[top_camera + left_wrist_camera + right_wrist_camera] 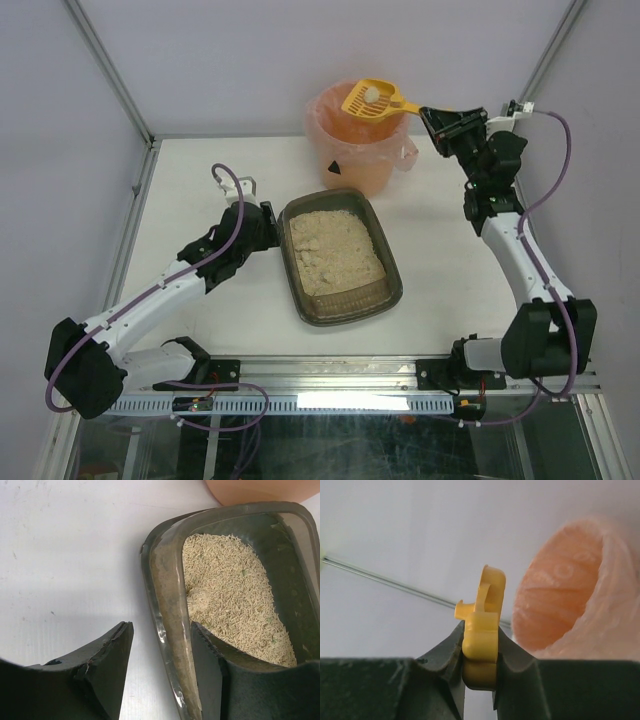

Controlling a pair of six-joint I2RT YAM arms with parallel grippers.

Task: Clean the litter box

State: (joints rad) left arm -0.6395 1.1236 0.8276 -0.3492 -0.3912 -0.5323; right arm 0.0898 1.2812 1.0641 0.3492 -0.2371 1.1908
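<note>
Litter box (350,308) sits mid-table (200,180), filled w/ beige litter. The left gripper (161,625) is at its left wall, jaws part-open and straddling the rim: one finger outside, clear of the wall, the other inside by the litter, nothing clamped. Behind the box, just beside its far end, stands the orange bag-lined bucket (365,165). Above its mouth is the yellow scoop (387,106) w/ a pale clump (372,94), handle pinched btwn the closed jaws of the right gripper (480,645).
</note>
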